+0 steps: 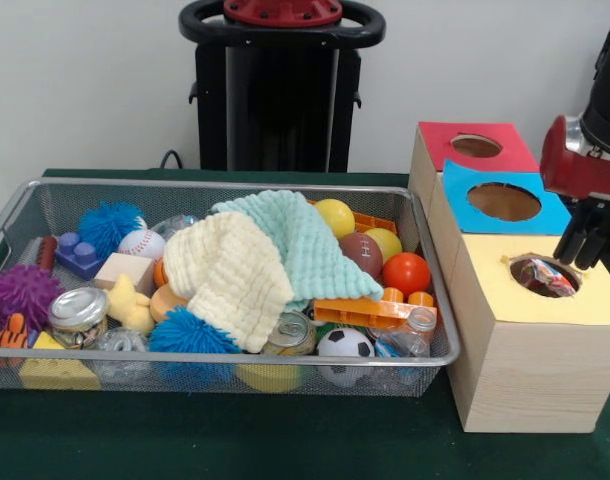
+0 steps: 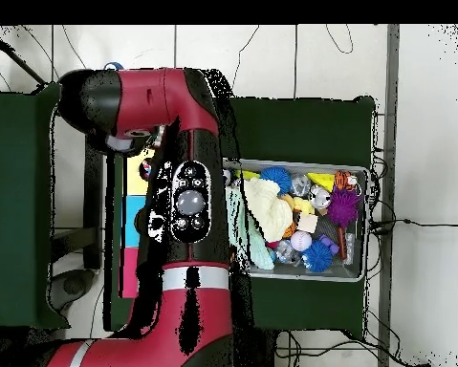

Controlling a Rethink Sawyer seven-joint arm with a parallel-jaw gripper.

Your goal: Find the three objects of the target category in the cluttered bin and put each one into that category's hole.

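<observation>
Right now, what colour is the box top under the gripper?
Yellow box top, under the gripper; front view shows it best.

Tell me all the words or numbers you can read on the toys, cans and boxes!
No words or numbers can be read.
The silver cans show only bare lids.
The little bottle has a label, too blurred to read.
The baseball and brown football show stitching marks only, not letters.
The red, blue and yellow box tops are plain.

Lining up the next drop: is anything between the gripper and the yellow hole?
Nothing visible blocks it. The gripper hangs just beside the hole in the yellow top, and a crumpled printed wrapper shows inside the hole.
</observation>
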